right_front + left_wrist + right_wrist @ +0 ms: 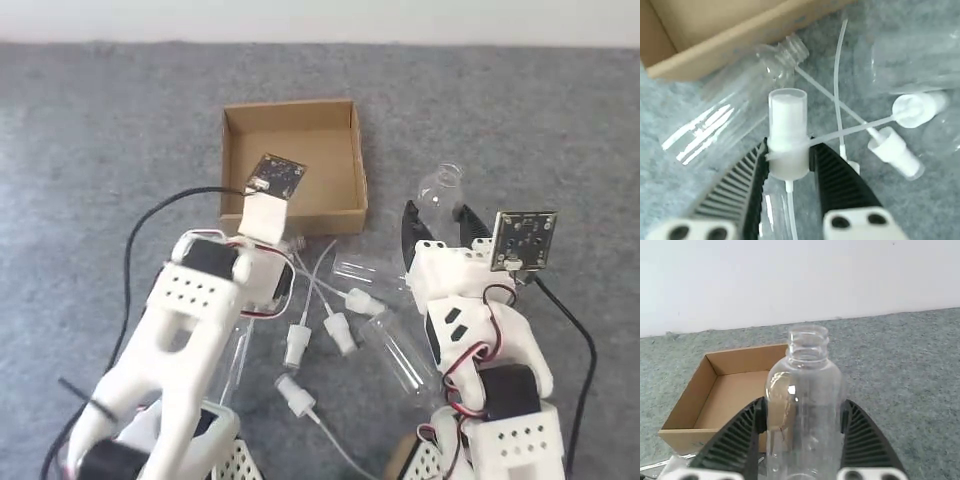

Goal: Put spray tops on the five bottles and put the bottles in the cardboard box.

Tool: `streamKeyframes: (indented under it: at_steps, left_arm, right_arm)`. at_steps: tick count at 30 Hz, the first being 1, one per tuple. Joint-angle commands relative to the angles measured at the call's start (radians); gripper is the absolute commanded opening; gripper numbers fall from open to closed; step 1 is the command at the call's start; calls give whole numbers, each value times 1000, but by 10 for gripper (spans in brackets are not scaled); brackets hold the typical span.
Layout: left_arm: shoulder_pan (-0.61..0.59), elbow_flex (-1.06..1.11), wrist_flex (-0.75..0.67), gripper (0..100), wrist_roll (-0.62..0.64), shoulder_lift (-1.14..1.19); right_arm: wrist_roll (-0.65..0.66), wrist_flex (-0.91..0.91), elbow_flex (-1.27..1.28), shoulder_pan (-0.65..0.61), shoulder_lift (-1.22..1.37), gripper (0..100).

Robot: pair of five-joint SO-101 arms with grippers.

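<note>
White spray top (787, 117) sits pinched in the left pincer (788, 150), while the right pincer (802, 414) clamps a clear bottle (804, 377).

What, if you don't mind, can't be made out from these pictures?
High view: the left arm covers much of a lying bottle, so the bottle count is uncertain.
Right wrist view: the base of the held bottle is cut off by the picture's edge.
Left wrist view: the tube of the gripped spray top runs off the edge.
</note>
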Motion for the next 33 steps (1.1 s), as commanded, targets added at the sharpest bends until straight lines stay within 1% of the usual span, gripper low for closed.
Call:
streamKeyframes:
  at_steps: [1, 4, 8, 11, 20, 25, 28, 33]
  left_arm:
    - [-5, -1, -18, 15, -8, -144]
    - [-6, -1, -15, 14, -8, -207]
    - [-6, 10, -15, 14, -8, -282]
    - [-6, 30, -18, 14, -8, -341]
    - [-6, 31, -20, 13, -5, -582]
    - [-6, 36, -20, 13, -2, -677]
    - [-6, 39, -46, 13, 0, -713]
    - [-6, 39, -97, 13, 2, -753]
  right_arm:
    - [14, -21, 0, -13, -21, 73]
    - [14, -28, 18, -53, -22, 73]
    - [75, -30, 34, -99, -22, 72]
    - [89, -30, 38, -124, -22, 72]
    - [89, -30, 40, -130, -22, 73]
    - [89, -30, 40, -130, -22, 73]
    - [89, -33, 49, -131, -22, 73]
    - [91, -96, 89, -148, -22, 73]
